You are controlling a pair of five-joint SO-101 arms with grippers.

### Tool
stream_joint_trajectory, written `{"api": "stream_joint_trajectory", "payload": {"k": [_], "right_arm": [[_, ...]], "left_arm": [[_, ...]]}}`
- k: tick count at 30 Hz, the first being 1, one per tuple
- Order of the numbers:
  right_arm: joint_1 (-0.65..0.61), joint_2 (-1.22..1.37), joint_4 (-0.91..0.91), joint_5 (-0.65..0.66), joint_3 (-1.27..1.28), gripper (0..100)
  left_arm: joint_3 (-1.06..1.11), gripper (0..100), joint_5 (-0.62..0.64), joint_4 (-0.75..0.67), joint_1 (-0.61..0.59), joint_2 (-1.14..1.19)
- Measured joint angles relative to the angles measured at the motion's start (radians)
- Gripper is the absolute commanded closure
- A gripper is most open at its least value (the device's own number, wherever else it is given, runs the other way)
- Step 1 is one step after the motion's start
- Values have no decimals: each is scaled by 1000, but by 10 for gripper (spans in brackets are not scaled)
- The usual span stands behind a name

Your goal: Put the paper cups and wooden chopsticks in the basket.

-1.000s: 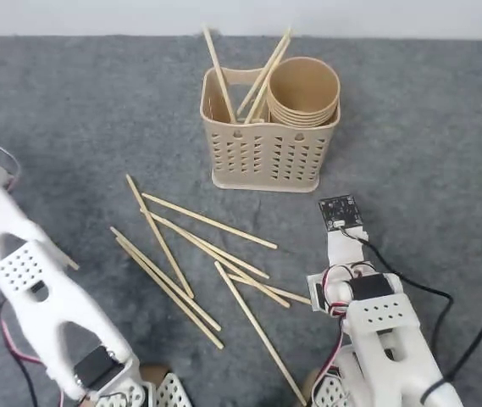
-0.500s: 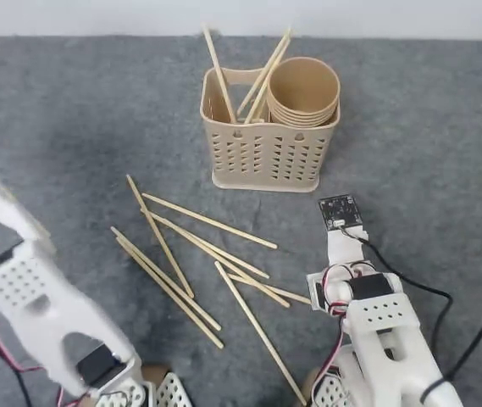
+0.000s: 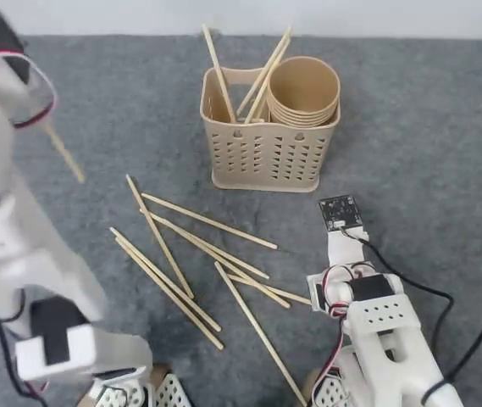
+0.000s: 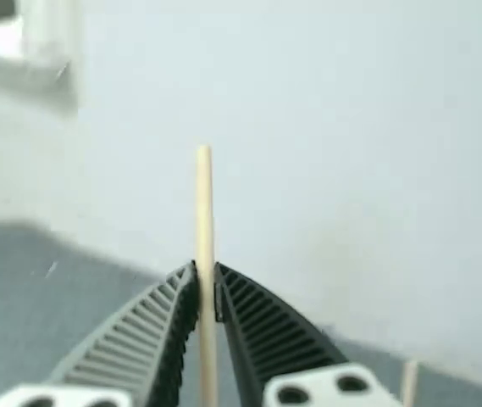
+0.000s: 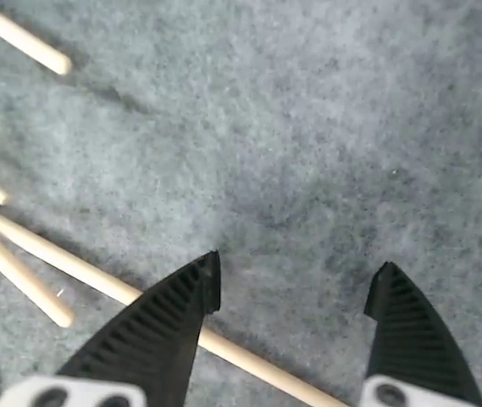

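A beige perforated basket (image 3: 268,157) stands at the back middle of the grey mat, holding a stack of paper cups (image 3: 303,91) and a few upright wooden chopsticks (image 3: 262,72). Several more chopsticks (image 3: 198,254) lie scattered on the mat in front of it. My left gripper (image 4: 206,292) is raised high at the far left, shut on one chopstick (image 4: 204,220) that sticks up past its tips; in the high view that stick (image 3: 63,153) hangs below the arm. My right gripper (image 5: 296,292) stands open low over the mat, with a chopstick (image 5: 80,271) passing under one finger.
The mat is bare grey carpet to the right of the basket and along the back. A pale wall (image 4: 325,127) rises behind the table. The right arm's base (image 3: 376,331) sits at the front right.
The left arm has swung up and toward the back left, lifting a chopstick off the mat. The right arm has not moved.
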Motion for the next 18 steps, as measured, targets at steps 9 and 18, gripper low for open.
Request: {"api": "stream_joint_trajectory", "payload": {"k": [9, 18], "right_arm": [[-2, 0, 0, 0, 0, 714], [-2, 0, -2, 0, 0, 714]], "left_arm": [[6, 988, -80, -198, 275, -9], [6, 988, -141, -410, 427, 152]]}}
